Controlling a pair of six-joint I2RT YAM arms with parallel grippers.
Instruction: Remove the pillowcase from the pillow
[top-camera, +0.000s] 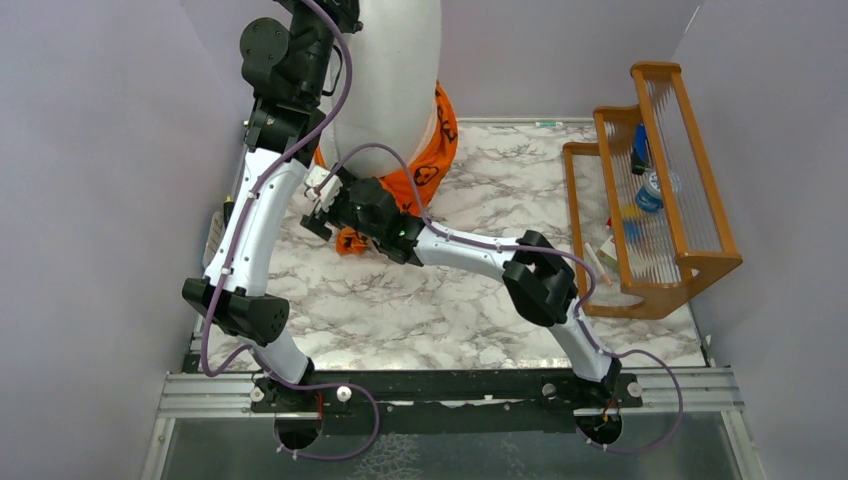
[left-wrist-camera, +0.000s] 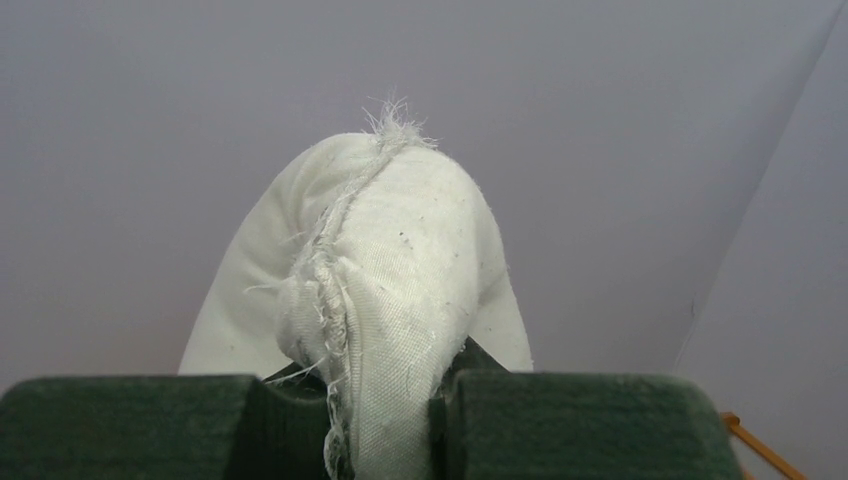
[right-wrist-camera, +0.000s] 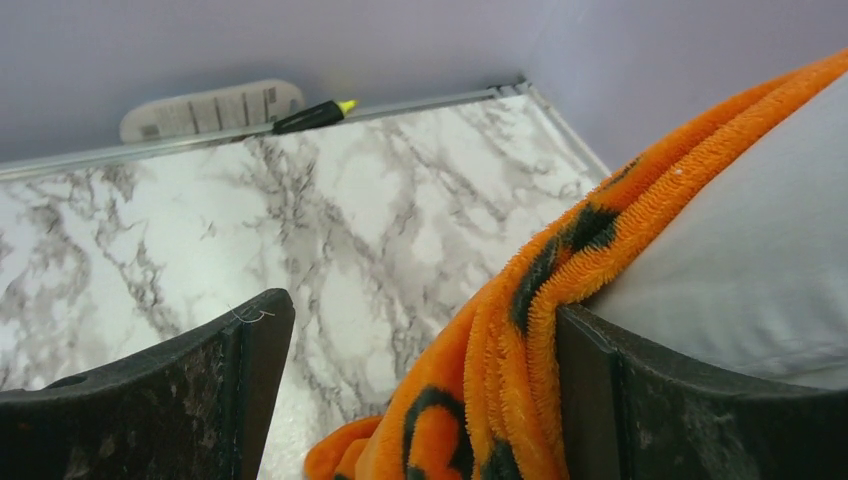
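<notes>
The white pillow (top-camera: 392, 70) hangs upright at the back of the table, its top out of the top view. My left gripper (left-wrist-camera: 385, 425) is shut on the pillow's frayed seam corner (left-wrist-camera: 395, 290) and holds it up high. The orange pillowcase (top-camera: 432, 160) with black motifs is bunched around the pillow's lower end and trails onto the table. My right gripper (top-camera: 322, 208) is low beside it. In the right wrist view it (right-wrist-camera: 420, 390) is open, with a fold of the pillowcase (right-wrist-camera: 510, 370) between the jaws, against the right finger (right-wrist-camera: 640, 400). The pillow (right-wrist-camera: 740, 260) shows behind.
A wooden rack (top-camera: 690, 262) holding bottles and small items stands at the right. A black marker with a yellow tip (right-wrist-camera: 312, 116) and a pale flat strip (right-wrist-camera: 215, 108) lie at the table's edge by the wall. Purple walls enclose the marble table (top-camera: 480, 300).
</notes>
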